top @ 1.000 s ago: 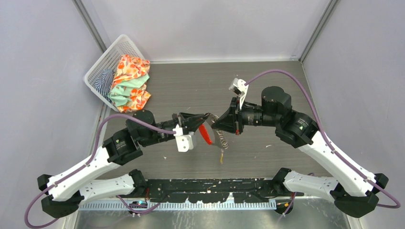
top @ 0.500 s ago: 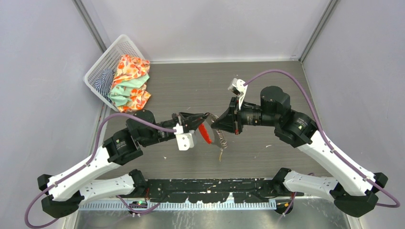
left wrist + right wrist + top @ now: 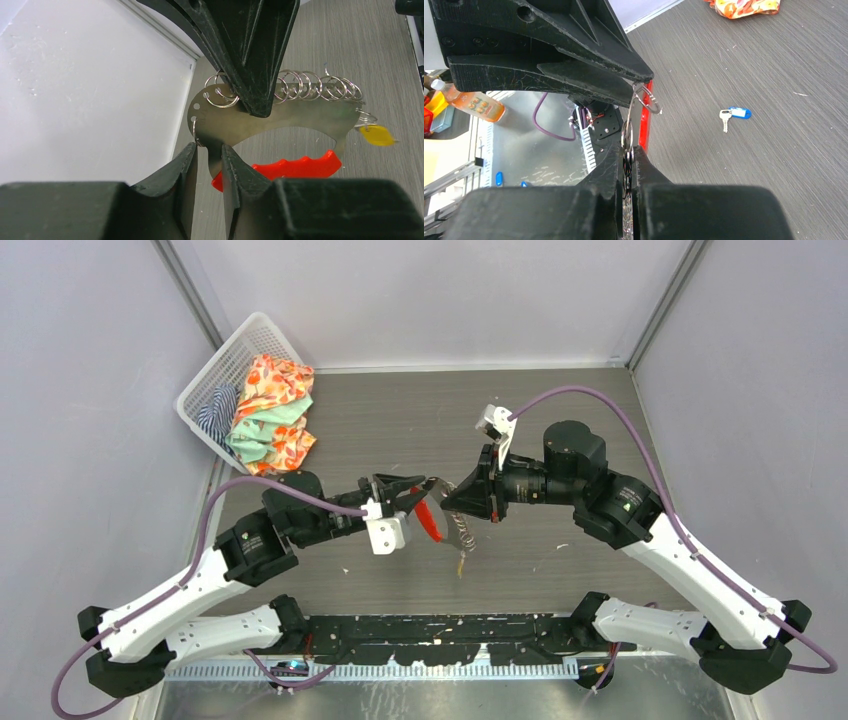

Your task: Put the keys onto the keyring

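Note:
The keyring (image 3: 280,117) is a flat metal plate with a row of wire rings and a red grip (image 3: 295,167), held in the air over the table's middle (image 3: 455,525). My right gripper (image 3: 629,150) is shut on its ringed edge, coming from the right (image 3: 447,495). My left gripper (image 3: 210,150) stands open, its fingers either side of one end of the plate, with a gap on the left side. The yellow-headed key (image 3: 377,135) hangs from a ring at the plate's far end (image 3: 461,565). The blue-headed key (image 3: 735,114) lies flat on the table, seen only in the right wrist view.
A white basket (image 3: 215,375) with a heap of patterned cloths (image 3: 270,415) stands at the back left. A bottle (image 3: 474,102) lies beyond the table's near edge. Grey walls close in the left, right and back sides.
The left gripper's jaws have parted a little round the plate's tip. The right arm has held still with the keyring.

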Available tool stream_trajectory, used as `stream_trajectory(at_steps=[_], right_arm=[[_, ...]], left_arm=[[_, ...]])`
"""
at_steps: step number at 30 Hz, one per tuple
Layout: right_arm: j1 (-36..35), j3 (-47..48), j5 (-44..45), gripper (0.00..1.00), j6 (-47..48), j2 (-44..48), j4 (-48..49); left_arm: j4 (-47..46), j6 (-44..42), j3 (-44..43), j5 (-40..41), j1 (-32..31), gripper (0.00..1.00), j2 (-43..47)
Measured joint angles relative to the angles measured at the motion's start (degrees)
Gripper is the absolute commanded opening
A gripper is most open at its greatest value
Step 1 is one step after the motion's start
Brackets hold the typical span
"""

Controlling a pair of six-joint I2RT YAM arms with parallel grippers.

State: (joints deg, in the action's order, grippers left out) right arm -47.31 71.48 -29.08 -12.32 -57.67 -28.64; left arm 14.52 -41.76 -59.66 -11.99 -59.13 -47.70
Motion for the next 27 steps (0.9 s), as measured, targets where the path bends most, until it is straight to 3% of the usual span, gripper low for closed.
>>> stream_trajectory(at_steps=[6, 16, 27], right_arm=[[-0.2, 0.0, 0.4, 0.01, 0.2, 0.0, 0.0], [-0.5, 0.0, 0.5, 0.01, 0.8, -0.1, -0.3], [-1.0, 0.0, 0.5, 0.01, 1.9, -2.2, -3.5]], left_arm=[[0.4, 0.3, 0.0, -0.5, 0.0, 0.21, 0.0], [0.9, -0.5, -0.1, -0.7, 0.0, 0.26, 0.1], [1.0, -0.9, -3.9, -3.2, 0.0, 0.40, 0.5]])
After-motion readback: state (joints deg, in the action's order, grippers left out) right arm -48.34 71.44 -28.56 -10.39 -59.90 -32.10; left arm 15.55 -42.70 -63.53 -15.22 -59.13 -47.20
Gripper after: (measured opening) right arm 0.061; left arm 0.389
